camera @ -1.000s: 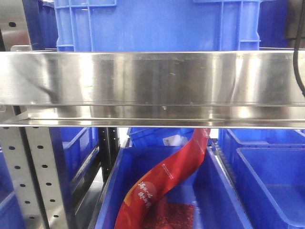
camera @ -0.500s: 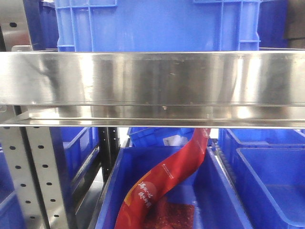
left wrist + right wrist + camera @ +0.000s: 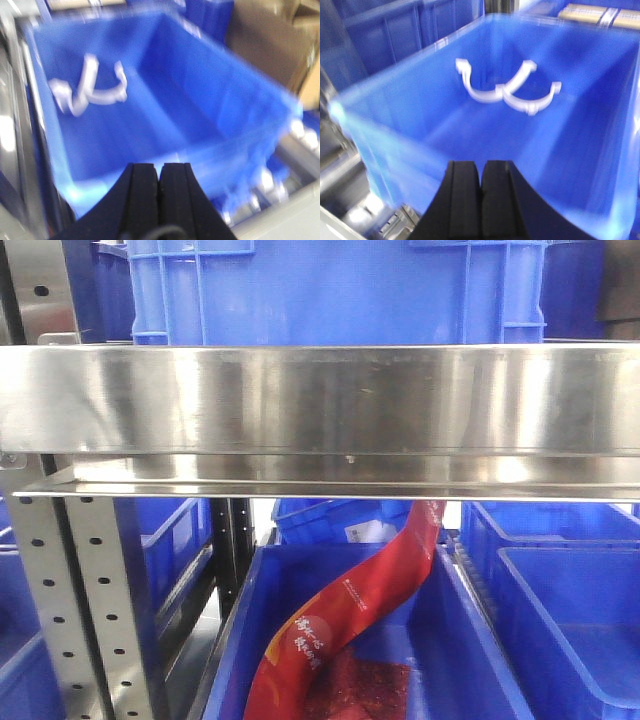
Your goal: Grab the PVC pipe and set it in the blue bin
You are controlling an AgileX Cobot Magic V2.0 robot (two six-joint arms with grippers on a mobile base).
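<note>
Right now both end effectors are closed with nothing between the fingers. The left end effector [image 3: 159, 167] has its black pads pressed flat together, and so does the right end effector [image 3: 481, 165]. Each one hangs above the near rim of a blue bin [image 3: 395, 110], well short of what lies inside.

Both wrist views are blurred, so read them with care. On the bin floor you can see a white curved PVC pipe near the far wall. The left wrist view shows what is probably the same pipe [image 3: 100, 95] toward the back left corner of its bin [image 3: 200, 100]. The pale lump at the left edge in the left view is part of it.

Expect the pipe to be light, stiff and smooth, so it may roll or squirt out of a shallow pinch. Open wide and come down across its round body rather than its end.

The front view shows a steel shelf rail [image 3: 320, 410] and a red bag [image 3: 370, 600] in a lower bin [image 3: 470, 640].
</note>
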